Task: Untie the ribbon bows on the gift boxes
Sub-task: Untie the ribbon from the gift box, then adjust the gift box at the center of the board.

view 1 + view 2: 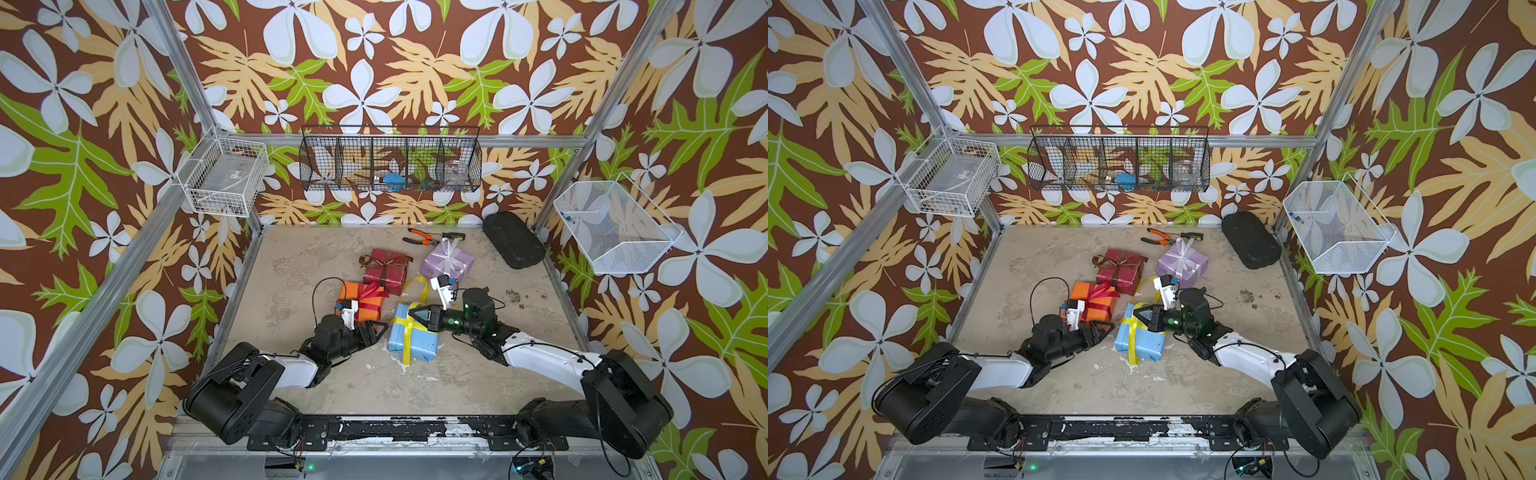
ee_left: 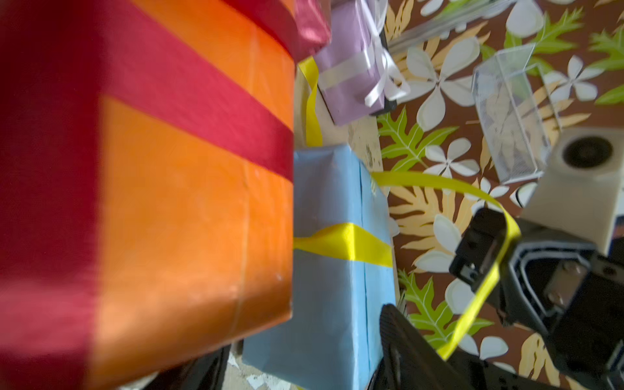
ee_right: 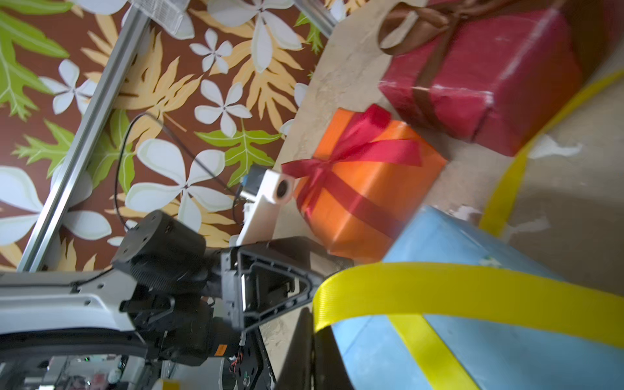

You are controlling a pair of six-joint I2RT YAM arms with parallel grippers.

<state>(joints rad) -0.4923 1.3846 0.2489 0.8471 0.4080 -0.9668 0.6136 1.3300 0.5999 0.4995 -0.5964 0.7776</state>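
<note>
We find the right tool (image 1: 417,312) clamped on the yellow ribbon (image 1: 409,332) above the light blue box (image 1: 419,343). The left tool (image 1: 382,329) has its jaws apart, just beside that box.

Loose yellow ribbon (image 1: 408,336) loops off the blue box (image 1: 422,345) beside the orange box (image 1: 352,291)

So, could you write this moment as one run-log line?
right gripper: shut on yellow ribbon | left gripper: open beside light blue box | red bow, brown bow, white bow: tied
</note>
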